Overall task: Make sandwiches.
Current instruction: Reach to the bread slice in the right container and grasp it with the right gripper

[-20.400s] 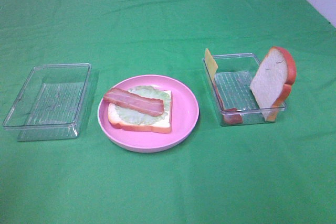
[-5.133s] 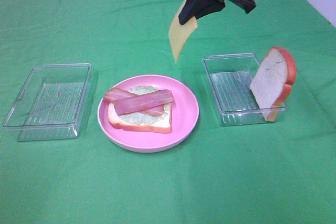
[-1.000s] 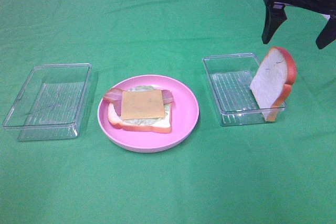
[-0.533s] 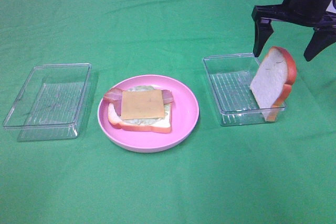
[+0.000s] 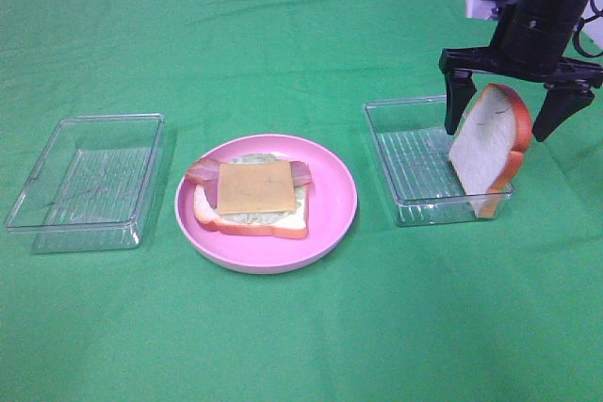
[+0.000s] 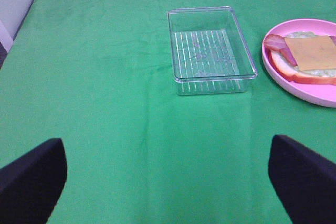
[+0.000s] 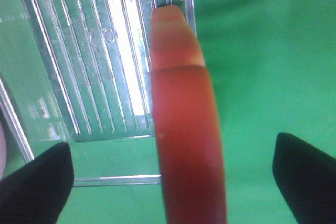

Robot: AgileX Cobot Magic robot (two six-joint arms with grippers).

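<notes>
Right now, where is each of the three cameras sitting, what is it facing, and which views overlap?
Exterior high: mounted above the front, looking down on the pink plate, two clear trays and the open right hand straddling the upright bread slice.
Left wrist: on the left arm, looking over the empty left tray and plate edge; the open left hand shows only dark fingertips.
Right wrist: straight down on the bread slice's crust and the right tray; both fingertips show.
Shared: every view overlaps the exterior one; the wrist views share nothing.

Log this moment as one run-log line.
right gripper: open, straddling leaning white bread slice | clear plastic tray | left gripper: open, idle
</notes>
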